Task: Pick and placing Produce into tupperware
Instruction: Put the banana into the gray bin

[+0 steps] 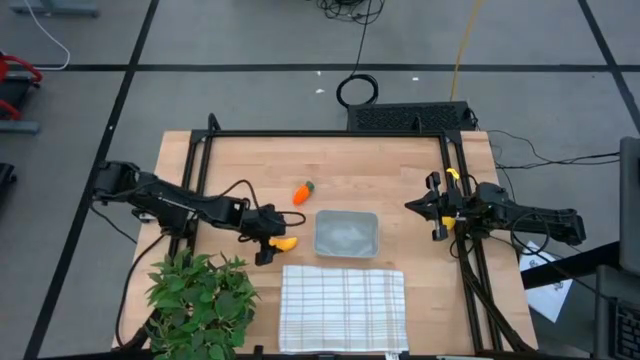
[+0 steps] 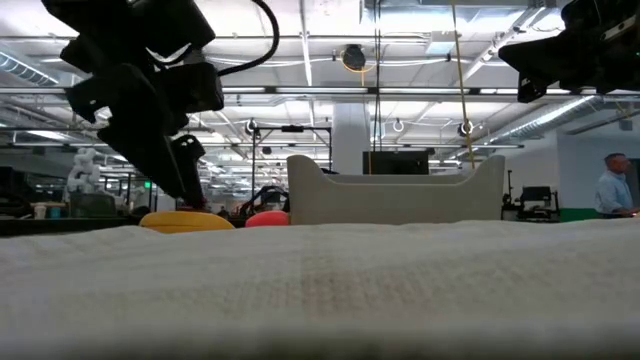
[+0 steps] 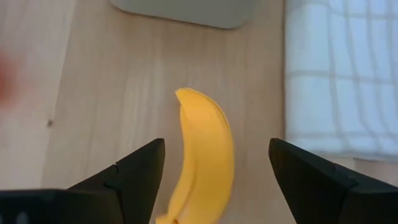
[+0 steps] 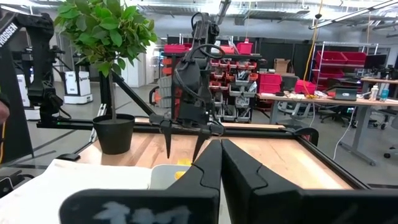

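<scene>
The curved yellow banana [image 3: 202, 155] lies on the wooden table just left of the tupperware [image 1: 346, 233], a shallow grey-clear container. My left gripper [image 3: 216, 146] is open and low over the banana, one finger on each side and a gap to each. In the low view the left gripper [image 2: 185, 170] hangs just above the banana [image 2: 185, 221]. The orange carrot [image 1: 302, 192] with its green top lies beyond the tupperware's far left corner. My right gripper [image 1: 435, 207] is shut and waits to the right of the tupperware. More yellow shows by my right gripper.
A white checked cloth [image 1: 343, 308] lies spread at the near edge, right in front of the tupperware. A leafy green plant [image 1: 200, 300] in a dark pot stands at the near left corner, close to my left arm. A black frame [image 1: 330, 133] borders the table.
</scene>
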You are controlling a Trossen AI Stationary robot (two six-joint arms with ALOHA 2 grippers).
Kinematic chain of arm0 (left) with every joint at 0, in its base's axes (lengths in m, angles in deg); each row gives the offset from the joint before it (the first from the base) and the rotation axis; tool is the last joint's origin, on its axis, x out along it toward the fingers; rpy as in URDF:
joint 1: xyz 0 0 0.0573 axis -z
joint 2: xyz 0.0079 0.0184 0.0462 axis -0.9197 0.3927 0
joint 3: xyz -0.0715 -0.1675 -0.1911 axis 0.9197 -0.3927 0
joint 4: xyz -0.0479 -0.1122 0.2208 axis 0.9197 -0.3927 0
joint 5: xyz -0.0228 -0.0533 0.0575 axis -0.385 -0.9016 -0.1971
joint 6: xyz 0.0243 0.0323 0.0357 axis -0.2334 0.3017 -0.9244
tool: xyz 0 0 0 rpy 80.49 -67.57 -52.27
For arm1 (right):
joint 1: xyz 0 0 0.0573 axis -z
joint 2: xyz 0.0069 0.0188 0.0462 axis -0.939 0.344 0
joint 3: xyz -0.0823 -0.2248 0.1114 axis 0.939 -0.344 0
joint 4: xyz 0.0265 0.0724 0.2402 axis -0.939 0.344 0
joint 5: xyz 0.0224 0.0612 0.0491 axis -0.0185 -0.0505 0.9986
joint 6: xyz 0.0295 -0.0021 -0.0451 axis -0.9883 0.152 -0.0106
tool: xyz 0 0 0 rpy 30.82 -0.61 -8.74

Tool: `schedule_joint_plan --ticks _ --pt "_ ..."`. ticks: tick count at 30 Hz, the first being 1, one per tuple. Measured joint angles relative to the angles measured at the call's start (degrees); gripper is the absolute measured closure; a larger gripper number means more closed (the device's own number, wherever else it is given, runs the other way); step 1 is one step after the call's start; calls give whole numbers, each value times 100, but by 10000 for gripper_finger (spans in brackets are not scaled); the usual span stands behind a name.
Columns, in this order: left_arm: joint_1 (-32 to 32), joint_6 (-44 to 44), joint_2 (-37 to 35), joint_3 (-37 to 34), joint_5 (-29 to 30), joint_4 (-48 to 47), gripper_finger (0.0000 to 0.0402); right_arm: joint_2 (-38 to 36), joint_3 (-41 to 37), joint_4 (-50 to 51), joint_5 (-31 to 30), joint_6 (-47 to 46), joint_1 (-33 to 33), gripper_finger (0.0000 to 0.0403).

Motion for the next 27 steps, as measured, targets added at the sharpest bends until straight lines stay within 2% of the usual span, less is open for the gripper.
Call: schedule_joint_plan --ticks 17,27 --pt "32 -111 368 -2 40 45 101 2 -2 28 -2 0 0 403" --pt "260 -325 368 -2 335 89 102 7 -2 48 0 0 2 403"
